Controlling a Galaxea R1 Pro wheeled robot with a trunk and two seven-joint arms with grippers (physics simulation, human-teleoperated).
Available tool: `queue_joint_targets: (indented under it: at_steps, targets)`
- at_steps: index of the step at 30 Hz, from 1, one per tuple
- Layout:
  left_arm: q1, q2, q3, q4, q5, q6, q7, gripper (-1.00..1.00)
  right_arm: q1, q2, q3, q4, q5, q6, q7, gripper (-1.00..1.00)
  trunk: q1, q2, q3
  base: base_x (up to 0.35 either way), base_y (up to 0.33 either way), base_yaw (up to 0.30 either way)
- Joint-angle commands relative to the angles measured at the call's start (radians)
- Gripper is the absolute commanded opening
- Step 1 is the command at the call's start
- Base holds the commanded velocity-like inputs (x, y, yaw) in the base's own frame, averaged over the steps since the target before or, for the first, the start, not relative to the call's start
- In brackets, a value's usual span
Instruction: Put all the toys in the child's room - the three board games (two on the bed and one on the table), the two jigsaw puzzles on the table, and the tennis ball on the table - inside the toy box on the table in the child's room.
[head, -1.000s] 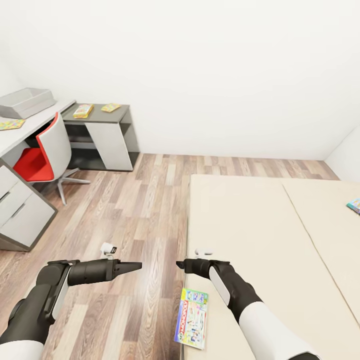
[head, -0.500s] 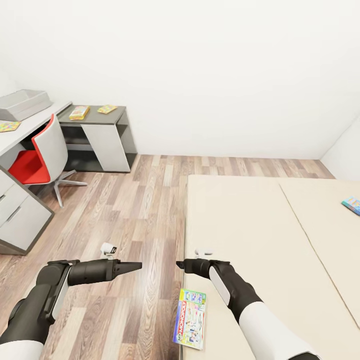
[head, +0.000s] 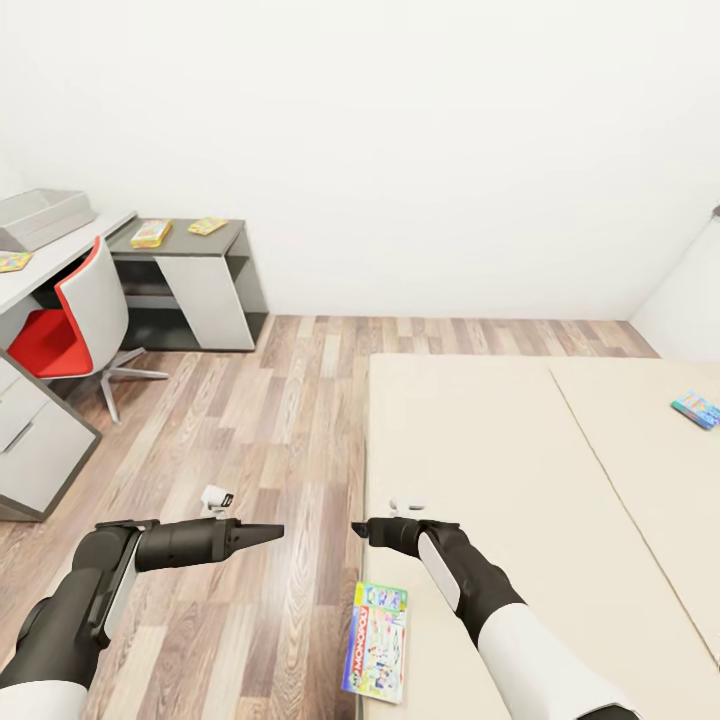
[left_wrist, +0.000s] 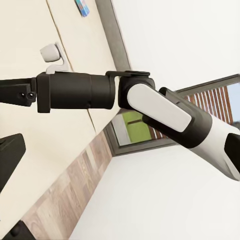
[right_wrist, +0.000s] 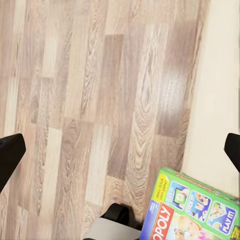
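The whole head view has slid: the bed (head: 520, 500) now lies nearer centre and the surface (head: 175, 236) with its toy box (head: 40, 215) further left, so the robot is turning toward the bed. A board game (head: 376, 641) sits at the bed's near edge, below the right hand (head: 358, 528); another, probably, lies far right (head: 696, 409). Both hands are released; the left hand (head: 272, 533) is empty.
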Motion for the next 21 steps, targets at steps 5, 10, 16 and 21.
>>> queue_joint_targets:
  at_steps: [5, 10, 16, 21]
  targets:
    - [0.0, 0.0, 0.0, 0.0, -0.001, 0.011, -0.004, 1.0, -0.001, 0.0, 0.001, -0.001, -0.002, 0.005, 0.0, 1.0, 0.001, -0.002, 0.006, 0.0, 0.0, -0.091]
    - [0.0, 0.0, 0.0, 0.0, -0.001, 0.011, -0.004, 1.0, -0.001, 0.0, 0.001, -0.001, -0.002, 0.005, 0.0, 1.0, 0.001, -0.002, 0.014, 0.0, 0.0, -0.035]
    - [0.0, 0.0, 0.0, 0.0, -0.001, 0.011, -0.004, 1.0, -0.001, 0.0, 0.001, -0.001, -0.002, 0.005, -0.001, 1.0, 0.001, -0.002, 0.024, 0.0, 0.0, 0.036]
    - [0.0, 0.001, 0.001, 0.0, -0.001, 0.011, -0.004, 1.0, -0.001, 0.0, 0.002, -0.001, -0.001, 0.004, -0.001, 1.0, 0.001, -0.002, 0.032, 0.0, 0.0, 0.095]
